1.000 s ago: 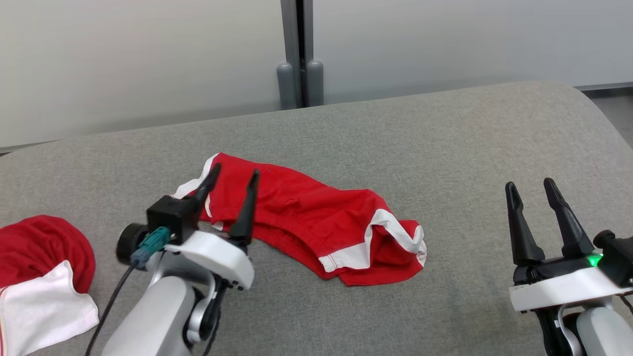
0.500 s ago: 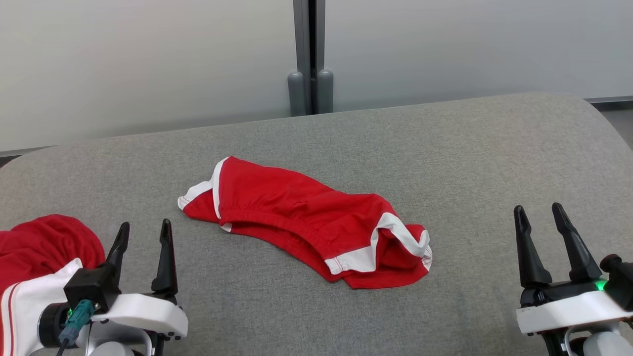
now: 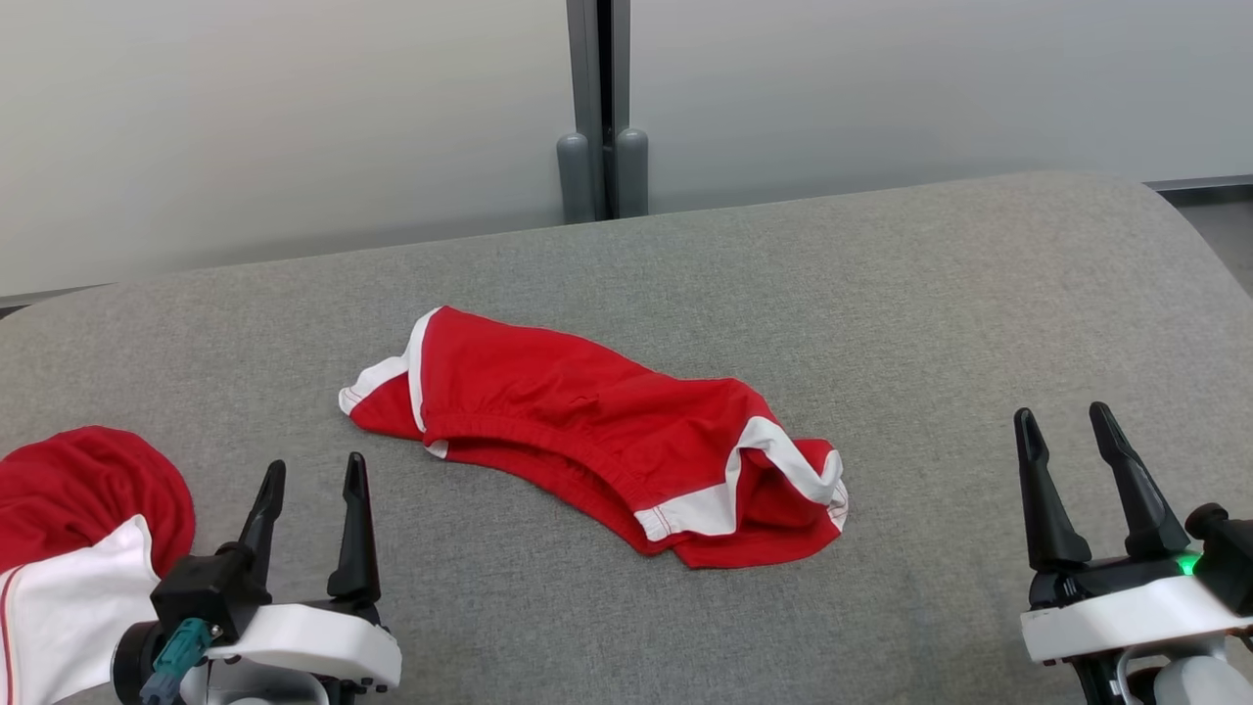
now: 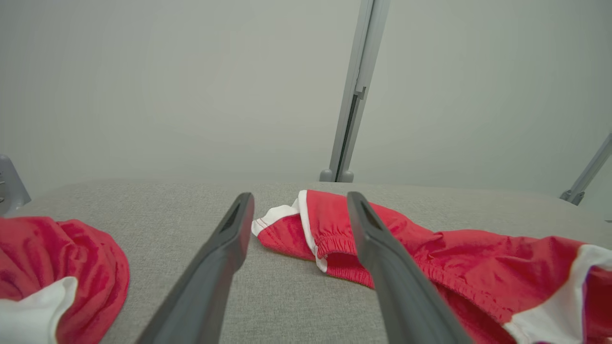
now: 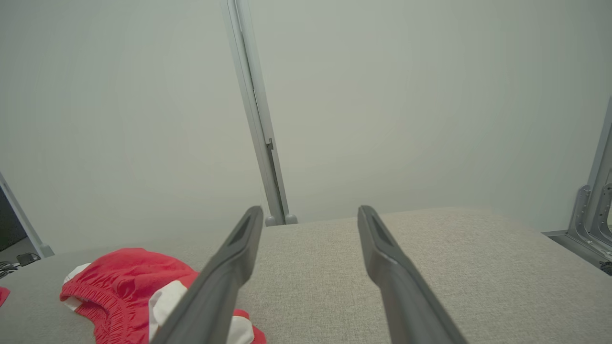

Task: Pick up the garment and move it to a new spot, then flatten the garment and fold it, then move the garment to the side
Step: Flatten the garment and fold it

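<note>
The garment (image 3: 587,431) is a pair of red shorts with white trim, lying rumpled and partly folded over near the middle of the grey padded surface (image 3: 881,294). My left gripper (image 3: 315,465) stands open and empty at the lower left, short of the garment's left end. In the left wrist view the garment (image 4: 454,258) lies ahead and to the right of the open left gripper (image 4: 300,196). My right gripper (image 3: 1060,413) is open and empty at the lower right, well clear of the cloth. From the right wrist, the garment (image 5: 124,272) sits low left of the right gripper (image 5: 311,210).
A second red and white piece of clothing (image 3: 78,490) lies bunched at the surface's left edge, close to my left gripper, and appears as the clothing (image 4: 62,258) from the left wrist. A grey post (image 3: 599,108) and pale wall stand behind. The surface's right edge curves down.
My left gripper has drawn back from the garment's left end to the lower left, open and empty. The garment lies as before. The head camera shifted slightly.
</note>
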`<state>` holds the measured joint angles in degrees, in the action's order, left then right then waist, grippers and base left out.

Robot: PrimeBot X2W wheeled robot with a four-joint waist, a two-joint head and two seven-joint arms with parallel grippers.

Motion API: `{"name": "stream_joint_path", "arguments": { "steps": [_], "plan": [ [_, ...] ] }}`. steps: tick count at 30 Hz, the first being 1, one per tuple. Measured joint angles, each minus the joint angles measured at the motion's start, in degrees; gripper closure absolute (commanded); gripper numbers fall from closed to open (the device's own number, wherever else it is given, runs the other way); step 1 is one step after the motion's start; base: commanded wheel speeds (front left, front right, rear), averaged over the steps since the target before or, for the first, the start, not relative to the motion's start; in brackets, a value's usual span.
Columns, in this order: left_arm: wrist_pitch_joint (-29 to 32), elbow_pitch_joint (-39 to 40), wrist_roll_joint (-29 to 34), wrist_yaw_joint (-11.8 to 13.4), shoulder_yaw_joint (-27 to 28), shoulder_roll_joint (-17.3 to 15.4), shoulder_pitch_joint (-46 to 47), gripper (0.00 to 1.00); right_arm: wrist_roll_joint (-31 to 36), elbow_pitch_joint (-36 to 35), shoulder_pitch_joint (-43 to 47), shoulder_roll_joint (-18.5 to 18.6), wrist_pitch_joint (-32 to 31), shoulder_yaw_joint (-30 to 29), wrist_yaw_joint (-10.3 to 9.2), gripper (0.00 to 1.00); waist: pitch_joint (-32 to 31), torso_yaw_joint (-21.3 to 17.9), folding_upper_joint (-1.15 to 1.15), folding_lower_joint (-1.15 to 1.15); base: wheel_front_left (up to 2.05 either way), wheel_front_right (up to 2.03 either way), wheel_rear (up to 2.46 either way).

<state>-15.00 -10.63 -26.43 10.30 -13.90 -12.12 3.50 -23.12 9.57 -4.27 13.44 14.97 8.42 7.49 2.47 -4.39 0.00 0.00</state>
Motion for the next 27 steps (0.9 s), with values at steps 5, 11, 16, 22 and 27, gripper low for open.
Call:
{"name": "stream_joint_path", "arguments": {
  "steps": [5,11,16,22,27],
  "plan": [
    [0.51,-0.91,-0.29,-1.72,-1.23,0.35,0.40,0.00,-0.01,-0.03,-0.44,0.09,0.00,-0.43,0.00,0.00,0.36,-0.43,0.00,0.00,0.00,0.00,0.00],
    [14.10,-2.29,-3.90,-6.41,-7.57,2.03,2.11,0.00,-0.48,-0.30,-1.26,0.70,0.00,-0.40,0.00,0.00,0.86,-1.41,0.00,0.00,0.00,0.00,0.00],
    [25.47,-2.77,-7.88,-9.79,-11.93,3.81,4.08,0.00,-1.08,-0.66,-1.94,1.32,0.00,0.02,0.00,0.00,1.60,-2.91,0.00,0.00,0.00,0.00,0.00],
    [31.95,-3.41,-9.59,-11.27,-14.18,4.52,7.28,0.00,-1.54,-0.52,-3.95,1.38,0.00,0.94,0.00,0.00,3.80,-6.28,0.00,0.00,0.00,0.00,0.00],
    [33.46,-6.05,-10.87,-11.69,-14.43,5.34,9.22,0.00,-1.75,-0.31,-4.50,1.08,0.00,1.48,0.00,0.00,5.43,-8.94,0.00,0.00,0.00,0.00,0.00]
  ]
}}
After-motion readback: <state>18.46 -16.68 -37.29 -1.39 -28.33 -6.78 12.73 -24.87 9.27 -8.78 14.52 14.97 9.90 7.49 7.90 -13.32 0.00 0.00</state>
